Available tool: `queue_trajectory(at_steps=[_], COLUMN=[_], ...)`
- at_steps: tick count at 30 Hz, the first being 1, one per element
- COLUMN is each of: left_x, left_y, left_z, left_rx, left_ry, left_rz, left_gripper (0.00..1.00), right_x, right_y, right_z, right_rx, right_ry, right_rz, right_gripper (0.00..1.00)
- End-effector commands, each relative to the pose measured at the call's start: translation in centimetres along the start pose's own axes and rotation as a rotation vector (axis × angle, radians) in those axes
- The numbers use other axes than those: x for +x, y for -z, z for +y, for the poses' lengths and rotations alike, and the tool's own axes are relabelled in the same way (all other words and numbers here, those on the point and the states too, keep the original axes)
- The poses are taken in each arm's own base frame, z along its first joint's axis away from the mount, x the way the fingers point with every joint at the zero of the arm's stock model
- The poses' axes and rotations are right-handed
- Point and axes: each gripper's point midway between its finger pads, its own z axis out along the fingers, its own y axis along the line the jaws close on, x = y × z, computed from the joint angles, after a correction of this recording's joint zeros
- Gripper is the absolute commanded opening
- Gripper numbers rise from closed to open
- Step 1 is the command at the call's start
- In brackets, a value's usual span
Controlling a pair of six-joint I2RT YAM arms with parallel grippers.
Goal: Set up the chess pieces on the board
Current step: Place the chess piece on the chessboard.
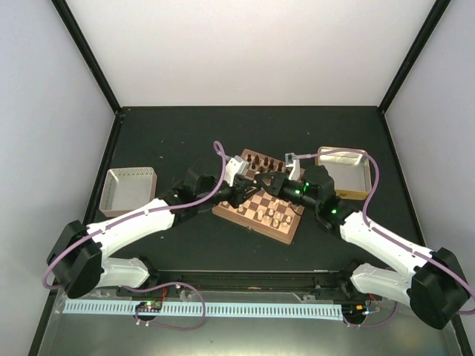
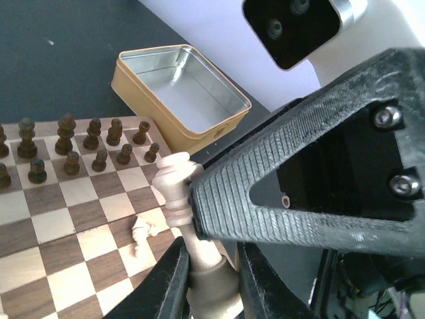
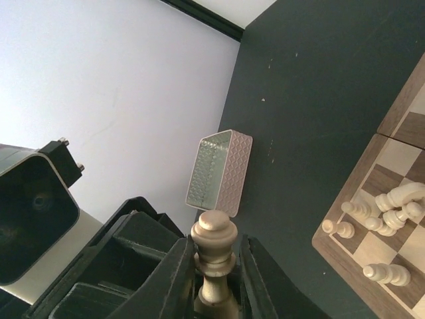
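— How are the grippers seen?
— The left gripper (image 2: 211,267) is clamped on a pale piece (image 2: 174,189) by its base. The right gripper (image 3: 214,266) is likewise closed on a pale piece.
— And the board (image 1: 251,216)?
— It is found mid-frame on the desk (image 1: 185,133), with dark pieces (image 2: 66,143) lined up at upper left.

The board (image 1: 261,210) lies mid-table; a tray (image 1: 113,194) sits well to its left, a second tray (image 1: 364,174) just beside its far right corner; pieces (image 1: 260,160) line its far edge; above it my left gripper (image 2: 211,249) and right gripper (image 3: 214,246) meet, each around a chess piece (image 2: 176,189)
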Motion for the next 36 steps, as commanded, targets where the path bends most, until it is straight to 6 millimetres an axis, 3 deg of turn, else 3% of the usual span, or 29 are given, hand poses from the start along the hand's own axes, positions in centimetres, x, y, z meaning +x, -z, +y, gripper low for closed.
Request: queue_trajectory(at_steps=[1, 7, 11, 16, 20, 24, 36], left_x=[-2.7, -2.2, -1.2, -0.1, 0.4, 1.0, 2.5], left_y=[0.6, 0.7, 1.0, 1.5, 1.9, 2.5, 2.7], left_z=[-2.4, -4.6, -5.7, -6.6, -7.1, -7.3, -7.6], left_rx=[0.087, 0.219, 0.304, 0.38, 0.417, 0.427, 0.485], left_ry=[-0.202, -0.403, -0.518, -0.593, -0.618, -0.64, -0.662], left_rz=[-0.053, -0.052, -0.048, -0.058, -0.055, -0.056, -0.02], left_gripper=[0.02, 0.02, 0.02, 0.02, 0.02, 0.02, 0.02], right_x=[0.2, -0.7, 0.4, 3.3, 3.6, 3.6, 3.4], right_y=[0.8, 3.2, 5.0, 6.3, 6.7, 6.7, 5.9], right_z=[0.7, 2.2, 2.5, 3.5, 3.5, 3.8, 4.0], right_rx=[0.013, 0.026, 0.004, -0.084, -0.082, -0.1, -0.116], right_ry=[0.087, 0.201, 0.276, 0.362, 0.4, 0.39, 0.375], right_rz=[0.041, 0.113, 0.235, 0.407, 0.428, 0.421, 0.439], right_gripper=[0.27, 0.57, 0.58, 0.59, 0.54, 0.34, 0.26])
